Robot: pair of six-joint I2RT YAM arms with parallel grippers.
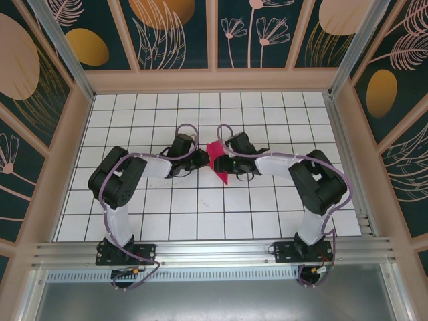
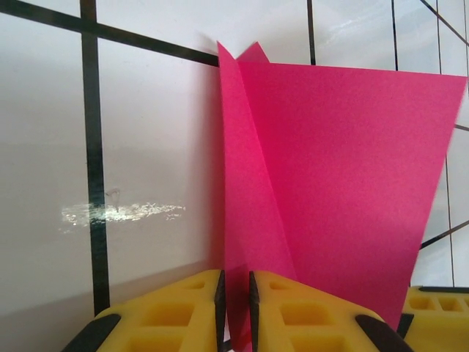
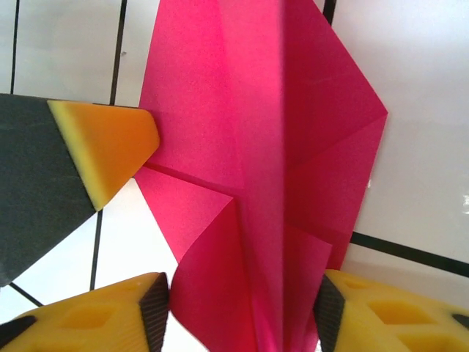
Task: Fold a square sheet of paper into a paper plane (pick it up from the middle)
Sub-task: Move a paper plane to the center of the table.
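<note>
Paper plane [image 1: 217,162]: magenta-pink, partly folded, standing on edge, centre crease upright, side flaps seemingly splayed apart

paper plane [image 2: 330,183]: matt paper | table [image 2: 154,147]: glossy, smooth

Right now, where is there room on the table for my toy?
The far rows of tiles, between the back wall and the arms, are bare. So are the near rows between the two arm bases. The middle is crowded: left gripper and right gripper meet at the folded pink paper.
</note>
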